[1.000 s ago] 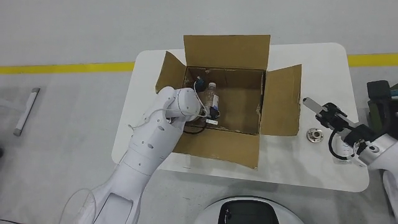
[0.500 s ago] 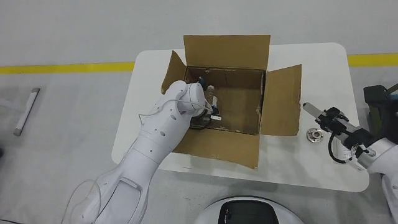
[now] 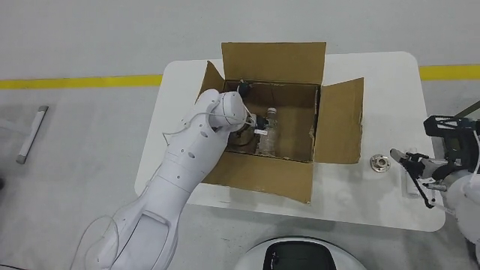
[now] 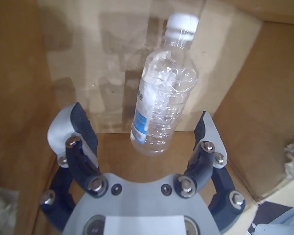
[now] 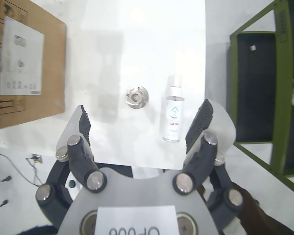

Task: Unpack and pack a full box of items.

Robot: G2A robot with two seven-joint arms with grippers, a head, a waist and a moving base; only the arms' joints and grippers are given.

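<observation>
Progress – judged partway; unpack vs. pack phase can't be told. Water bottle (image 4: 161, 94) is seen inside the cardboard box (image 3: 274, 52), apparently lying on the floor. 2 items are laid on the table (image 3: 360, 195) beside the box: metal flange (image 5: 136, 97) & spray bottle (image 5: 174, 113). L gripper (image 4: 140, 112) is held in the box, fingers apart, nothing clamped, the bottle just ahead. R gripper (image 5: 144, 107) – spread, empty, above the table items. Bottle: clear, ribbed, white cap, blue-white label.

White table (image 3: 182, 79). Yellow stripe (image 3: 75, 82) across floor behind table. Grey bar (image 3: 31, 133) flat on floor, well off table's left edge. Green frame (image 5: 280, 86) beside table's right edge.
</observation>
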